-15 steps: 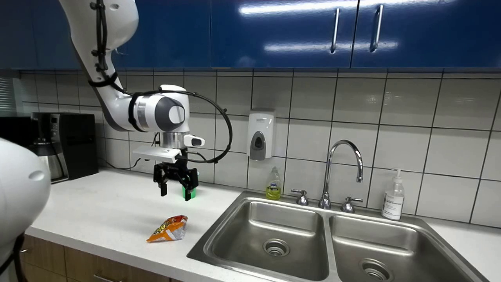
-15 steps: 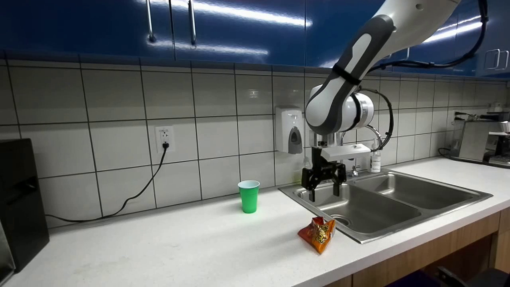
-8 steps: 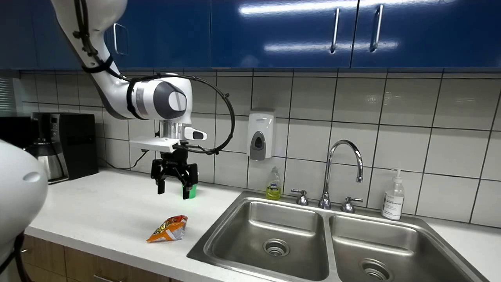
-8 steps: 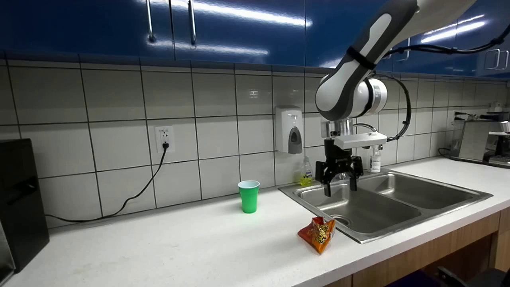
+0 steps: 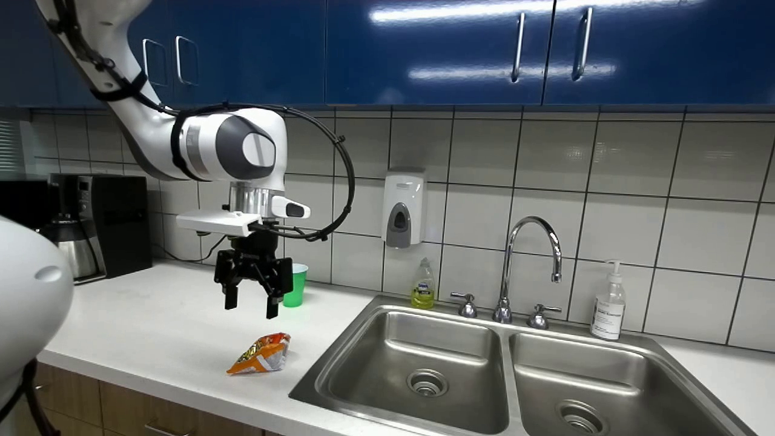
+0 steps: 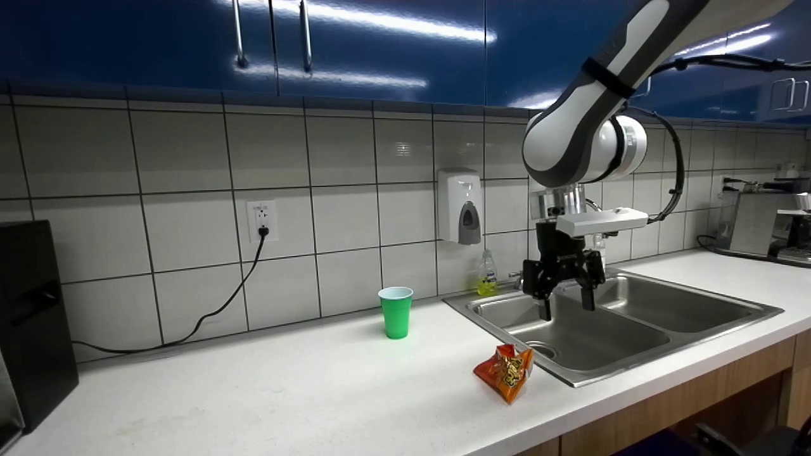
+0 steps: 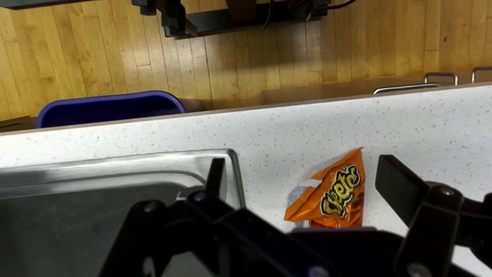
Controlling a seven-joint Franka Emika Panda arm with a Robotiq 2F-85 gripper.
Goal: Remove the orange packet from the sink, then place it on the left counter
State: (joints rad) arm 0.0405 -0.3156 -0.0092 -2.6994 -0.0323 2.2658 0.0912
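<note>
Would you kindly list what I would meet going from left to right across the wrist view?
Grey stainless steel sink, crinkly orange Cheetos packet, silver metal bar handles.

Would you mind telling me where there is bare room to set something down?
The widest free patch is on the left counter, between the black appliance and the green cup; a smaller one lies between cup and orange packet. Beside the sink it is crowded: packet on the counter, open claw above.
</note>
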